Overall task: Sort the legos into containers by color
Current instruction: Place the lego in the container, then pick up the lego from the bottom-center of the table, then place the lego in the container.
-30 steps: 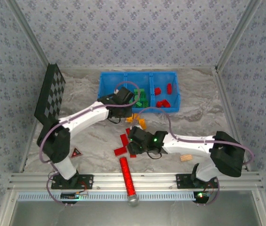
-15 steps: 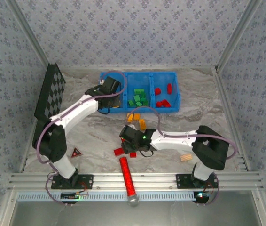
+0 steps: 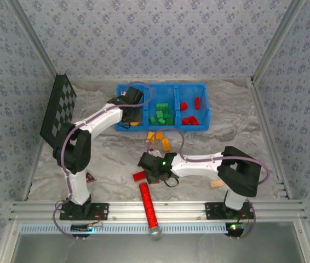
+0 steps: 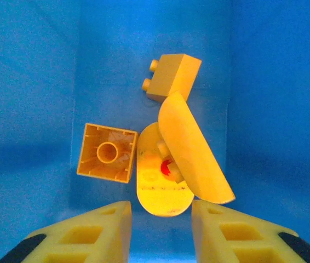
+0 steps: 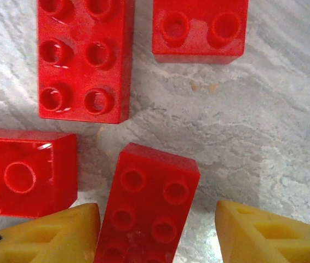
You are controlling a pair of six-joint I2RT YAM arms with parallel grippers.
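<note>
A grey-white marbled table (image 3: pixel 105 153) sits inside a booth of flowered wallpaper (image 3: pixel 155 38) with metal corner posts (image 3: pixel 269 52). The blue bin (image 3: pixel 199 85) stands at the table's far side. Its left compartment holds yellow bricks (image 4: pixel 107 159), and the left gripper (image 4: pixel 161 211) hangs over them, fingers spread and empty. Green bricks (image 3: pixel 161 115) lie in the bin's middle compartment and sorted red bricks (image 3: pixel 189 118) in its right. In front of the bin, loose red bricks (image 5: pixel 84 60) lie on the table. The right gripper (image 5: pixel 156 211) straddles one of them, released. A checkered board (image 3: pixel 58 107) stands left of the bin.
</note>
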